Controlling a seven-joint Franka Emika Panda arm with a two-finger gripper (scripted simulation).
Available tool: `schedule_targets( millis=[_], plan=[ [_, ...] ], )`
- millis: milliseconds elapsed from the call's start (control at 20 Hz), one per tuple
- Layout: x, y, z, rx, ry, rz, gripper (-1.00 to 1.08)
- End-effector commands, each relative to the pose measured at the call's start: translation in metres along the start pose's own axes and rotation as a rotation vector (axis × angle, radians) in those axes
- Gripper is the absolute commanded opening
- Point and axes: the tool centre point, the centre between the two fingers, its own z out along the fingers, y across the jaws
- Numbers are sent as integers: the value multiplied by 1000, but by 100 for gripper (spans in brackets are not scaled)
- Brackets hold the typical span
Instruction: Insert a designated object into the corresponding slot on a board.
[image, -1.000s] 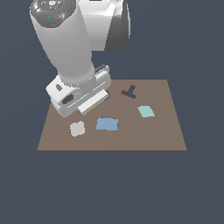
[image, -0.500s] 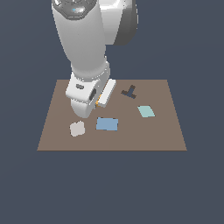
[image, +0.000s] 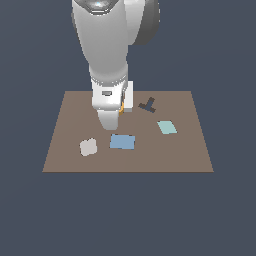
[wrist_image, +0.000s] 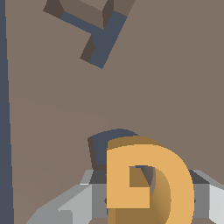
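The orange-yellow G-shaped block (wrist_image: 148, 179) fills the near part of the wrist view, held between my gripper's (wrist_image: 151, 199) grey fingers (wrist_image: 65, 205), which are shut on it. Just behind and partly under the block lies the dark G-shaped slot (wrist_image: 103, 146), mostly covered by it. I cannot tell whether the block touches the board (wrist_image: 166, 87). In the exterior view only an orange sliver of the block (image: 121, 106) shows beside the arm, near the back middle of the brown board (image: 185, 155). The slot is hidden there.
A dark T-shaped recess (image: 147, 105) (wrist_image: 98, 33) lies close by, toward the exterior view's right. A pale teal tile (image: 167, 127), a blue rectangle (image: 122, 141) and a pale grey flower-like tile (image: 88, 147) lie on the board's front half. The arm (image: 107, 55) hides the board's back middle.
The arm has swung toward the exterior view's right and stands more upright, bringing the hand from the board's left part to its back middle, near the T recess.
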Motion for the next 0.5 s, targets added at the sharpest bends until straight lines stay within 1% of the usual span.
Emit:
schedule_targets(
  millis=[0,200,450],
  plan=[
    [2,-4,0,0,0,-58,-100],
    [3,-8,0,0,0,-122,-100],
    [3,-12,-1,0,0,-165,-100]
  ],
)
